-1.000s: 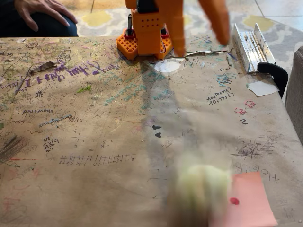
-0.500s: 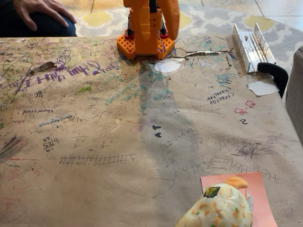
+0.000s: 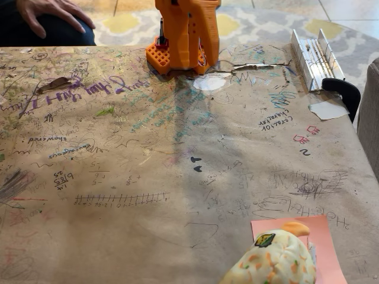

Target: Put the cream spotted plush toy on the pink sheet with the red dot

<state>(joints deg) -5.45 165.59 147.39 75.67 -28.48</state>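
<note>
Fixed view, read from the left: a person's hand rests on a dark-clad knee beyond the far left corner of the table. The brown paper-covered table is scrawled all over with pen marks, numbers and doodles. At the far edge, towards the middle, stands the orange plastic robot arm on its perforated orange base; the picture cuts it off above, but its pincer is in view near the base, though I cannot tell whether it is apart or together. Further right a folded metal bracket lies by the far right corner, with a black clamp and a white paper scrap at the right edge.

At the bottom right lies the flat salmon-pink paper sheet, and the rounded cream plush toy with orange and green spots sits on its left part, well apart from the arm. Its left flank looks to hang over the sheet's left edge onto the brown paper, and the red dot is hidden, presumably under the toy.

By my judgement the placing is nearly or fully done. The risk is the overhang: a soft rounded toy could roll off leftwards if the table is bumped or the arm comes back to nudge it.
</note>
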